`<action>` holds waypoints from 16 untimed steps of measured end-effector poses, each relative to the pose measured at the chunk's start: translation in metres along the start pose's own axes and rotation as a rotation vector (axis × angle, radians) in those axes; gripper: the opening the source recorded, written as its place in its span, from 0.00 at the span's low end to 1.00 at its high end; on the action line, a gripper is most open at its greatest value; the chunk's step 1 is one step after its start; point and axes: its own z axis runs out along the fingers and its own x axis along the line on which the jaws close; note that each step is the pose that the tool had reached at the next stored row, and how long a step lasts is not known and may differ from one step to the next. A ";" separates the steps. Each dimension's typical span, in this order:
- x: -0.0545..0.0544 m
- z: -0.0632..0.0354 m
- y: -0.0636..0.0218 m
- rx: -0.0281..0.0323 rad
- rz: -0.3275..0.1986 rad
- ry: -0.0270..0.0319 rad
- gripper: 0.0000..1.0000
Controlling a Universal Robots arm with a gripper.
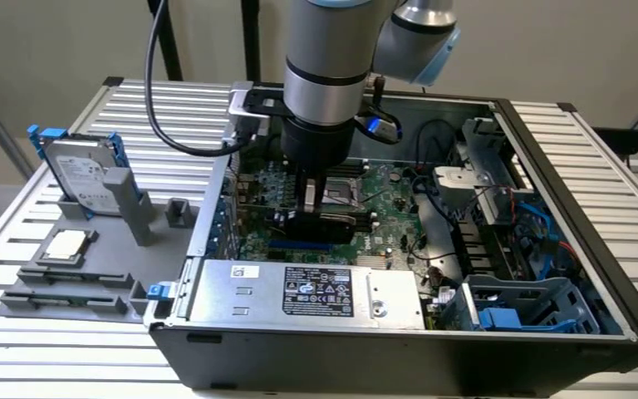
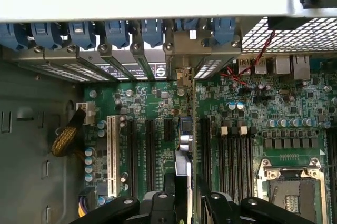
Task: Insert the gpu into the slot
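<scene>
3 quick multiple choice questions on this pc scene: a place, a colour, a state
1. Where is the hard drive relative to the computer case? A) inside it B) in a stand on the table beside it C) on top of it
2. What colour is the slot by the graphics card? A) red B) yellow C) blue
3. What is the gripper doing? A) holding the graphics card B) open and empty C) holding the hard drive
1 B, it stands outside the case. 2 C, a blue strip shows by the card. 3 A, it clamps the card.

A plain beige wall [image 1: 53,41] stands behind the slatted metal table [image 1: 31,357].
</scene>
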 end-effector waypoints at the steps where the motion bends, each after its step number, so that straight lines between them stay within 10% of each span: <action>1: 0.000 0.0002 0.0000 0.0000 -0.003 0.0001 0.26; 16: -0.001 0.0059 -0.0013 -0.0003 -0.019 0.0011 0.26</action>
